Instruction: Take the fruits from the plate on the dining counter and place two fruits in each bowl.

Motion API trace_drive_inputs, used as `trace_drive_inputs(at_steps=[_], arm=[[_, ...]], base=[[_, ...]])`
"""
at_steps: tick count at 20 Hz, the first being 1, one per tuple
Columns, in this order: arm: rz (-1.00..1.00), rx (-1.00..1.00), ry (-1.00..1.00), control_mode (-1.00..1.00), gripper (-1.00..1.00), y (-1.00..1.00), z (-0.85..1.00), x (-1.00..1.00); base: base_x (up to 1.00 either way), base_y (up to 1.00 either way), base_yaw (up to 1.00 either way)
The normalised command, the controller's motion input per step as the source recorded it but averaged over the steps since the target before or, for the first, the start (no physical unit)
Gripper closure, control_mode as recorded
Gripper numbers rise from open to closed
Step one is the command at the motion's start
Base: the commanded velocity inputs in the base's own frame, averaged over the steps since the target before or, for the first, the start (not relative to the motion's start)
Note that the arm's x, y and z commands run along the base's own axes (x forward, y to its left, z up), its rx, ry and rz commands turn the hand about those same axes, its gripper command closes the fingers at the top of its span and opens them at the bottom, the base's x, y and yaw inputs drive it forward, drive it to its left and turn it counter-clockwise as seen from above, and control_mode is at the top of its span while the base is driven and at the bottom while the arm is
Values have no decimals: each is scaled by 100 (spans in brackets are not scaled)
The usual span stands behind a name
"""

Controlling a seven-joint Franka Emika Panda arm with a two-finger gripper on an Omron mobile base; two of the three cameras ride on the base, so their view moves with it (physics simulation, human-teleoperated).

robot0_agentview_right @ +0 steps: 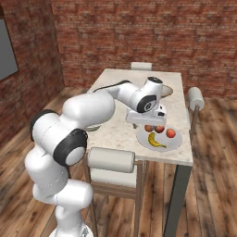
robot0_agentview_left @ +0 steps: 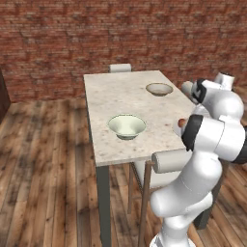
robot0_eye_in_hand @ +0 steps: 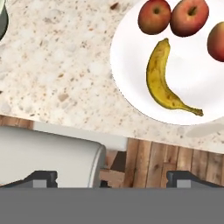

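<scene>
The pale plate [robot0_eye_in_hand: 131,57] lies near the dining counter's [robot0_eye_in_hand: 57,65] front edge. It carries a yellow banana [robot0_eye_in_hand: 164,83] and three red-orange apples [robot0_eye_in_hand: 154,16] [robot0_eye_in_hand: 189,17] [robot0_eye_in_hand: 216,41]. In the right base view the plate [robot0_agentview_right: 172,143] sits at the counter's near right corner. My gripper [robot0_agentview_right: 148,121] hangs just above its left rim. The gripper [robot0_eye_in_hand: 111,179] is open, its fingertips [robot0_eye_in_hand: 41,178] wide apart with nothing between them. The pale green-white bowl [robot0_agentview_left: 126,126] and the tan bowl [robot0_agentview_left: 159,89] stand on the counter [robot0_agentview_left: 120,96], each with nothing showing inside.
A padded chair back [robot0_eye_in_hand: 48,157] sits just below the counter edge under my hand, also seen as the chair [robot0_agentview_right: 111,159]. Other chairs [robot0_agentview_right: 196,98] [robot0_agentview_left: 120,68] stand at the right side and far end. A brick wall is behind, and the floor is wood.
</scene>
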Motion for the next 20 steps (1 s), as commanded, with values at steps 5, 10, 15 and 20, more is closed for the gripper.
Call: trace_drive_inputs(at_steps=[5, 10, 15, 20], arm=[[0, 0, 2, -100, -100, -12, -54, 18], [0, 0, 2, -100, -100, -12, -38, 27], [0, 0, 0, -100, -100, -12, -19, 33], [0, 0, 0, -100, -100, -18, -17, 41]], base=[[0, 0, 0], [0, 0, 0], [0, 0, 0], [0, 0, 0]])
